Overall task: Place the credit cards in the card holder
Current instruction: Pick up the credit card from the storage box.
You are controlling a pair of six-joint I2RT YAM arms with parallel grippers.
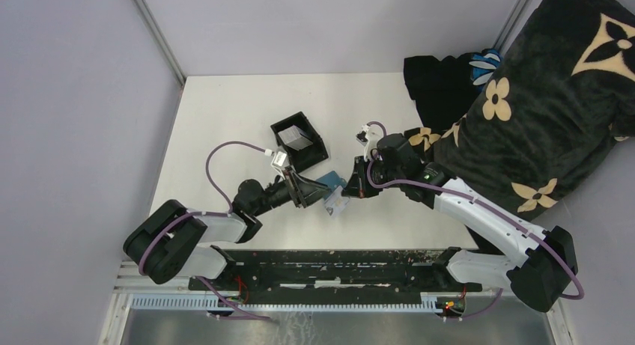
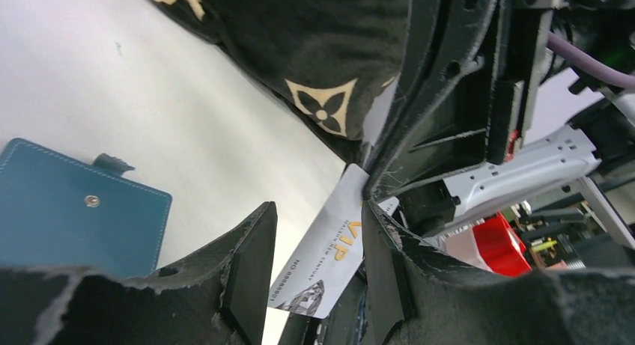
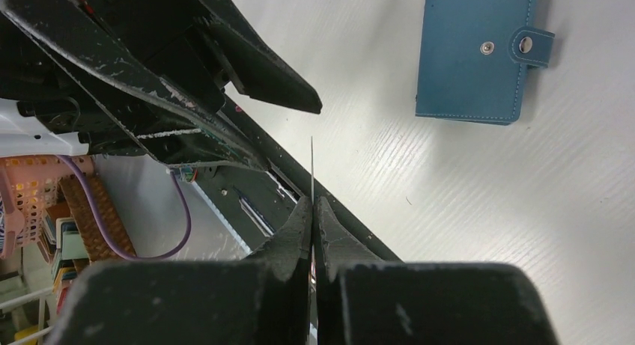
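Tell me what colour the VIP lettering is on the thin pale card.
Golden orange, on the thin pale card; the left wrist view shows it best.

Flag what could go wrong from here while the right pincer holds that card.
1. The right pincer grips the credit card by one edge only, while the open left pincer straddles it. If the left pincer closes off-centre, it could twist the card or knock it loose.
2. The card holder lies folded shut on the table, so no pocket is exposed. Pushing the card at it now would probably just slide it away.
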